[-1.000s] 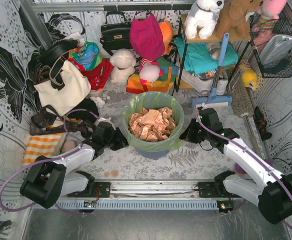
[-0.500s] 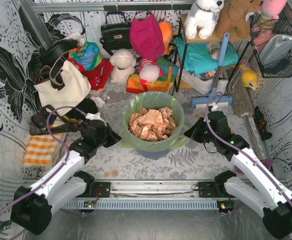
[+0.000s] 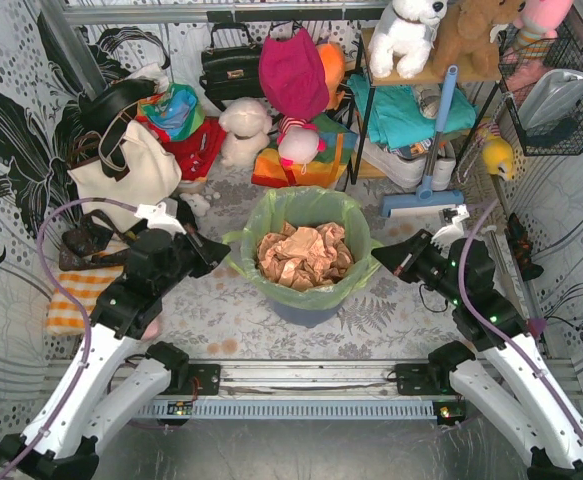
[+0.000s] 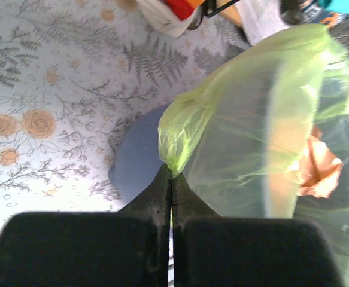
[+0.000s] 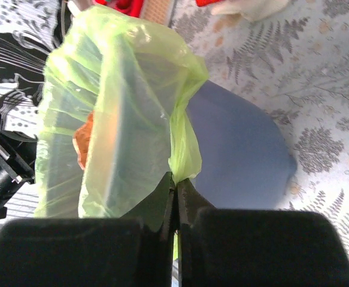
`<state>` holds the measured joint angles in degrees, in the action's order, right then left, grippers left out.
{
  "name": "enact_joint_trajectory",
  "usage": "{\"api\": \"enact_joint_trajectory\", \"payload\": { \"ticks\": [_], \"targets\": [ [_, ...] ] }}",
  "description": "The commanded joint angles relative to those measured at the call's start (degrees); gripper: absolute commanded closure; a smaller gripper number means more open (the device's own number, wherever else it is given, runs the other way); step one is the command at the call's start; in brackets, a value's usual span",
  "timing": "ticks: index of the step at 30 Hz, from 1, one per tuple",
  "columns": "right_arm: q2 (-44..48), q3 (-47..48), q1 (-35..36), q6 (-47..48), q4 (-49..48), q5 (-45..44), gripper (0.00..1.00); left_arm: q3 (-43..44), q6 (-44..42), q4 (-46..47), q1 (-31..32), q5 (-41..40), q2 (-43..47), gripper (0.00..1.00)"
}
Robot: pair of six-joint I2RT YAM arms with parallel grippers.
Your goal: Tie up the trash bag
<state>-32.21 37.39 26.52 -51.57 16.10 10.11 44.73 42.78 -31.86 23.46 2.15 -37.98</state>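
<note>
Jaws shut both sides: left gripper (image 4: 172, 179) pinches rim of thin translucent light-green plastic trash bag (image 4: 246, 119), right gripper (image 5: 175, 182) clamps opp. rim; crumpled brown paper (image 3: 301, 255) inside.

The top camera hangs above and behind me, looking down and forward over the whole surface (image 3: 241, 325) in a wide, distant view. Each wrist camera rides close in and sights along its own fingers: my left claw (image 4: 171, 179) looks in from the left side, my right claw (image 5: 175, 179) from the opposite side. All three views share one patch: the trash bag (image 3: 306, 205) and the blue-grey bin (image 5: 234, 143).
</note>
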Motion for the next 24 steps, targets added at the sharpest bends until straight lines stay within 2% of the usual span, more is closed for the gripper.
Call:
{"api": "enact_joint_trajectory", "payload": {
  "ticks": [1,9,15,19,24],
  "targets": [
    [2.4,-0.1,0.4,-2.3,-5.9,1.6,1.0,5.3,-2.2,-1.2,-0.2,1.9,2.1,1.0],
    [3.1,0.6,0.3,-4.8,-11.6,3.7,1.0,9.1,-2.0,1.1,-0.2,7.9,2.5,1.0],
    [2.7,2.7,0.3,-4.7,-12.1,4.2,1.0,10.9,-0.9,3.2,-0.2,10.1,2.4,1.0],
    [1.2,3.3,0.3,-4.5,-11.8,5.5,1.0,10.8,-0.7,4.3,-0.2,13.5,0.8,1.0],
    [-0.6,2.4,0.3,-5.5,-17.6,9.8,1.0,9.2,0.4,6.7,-0.2,16.7,0.1,1.0]
  ]
}}
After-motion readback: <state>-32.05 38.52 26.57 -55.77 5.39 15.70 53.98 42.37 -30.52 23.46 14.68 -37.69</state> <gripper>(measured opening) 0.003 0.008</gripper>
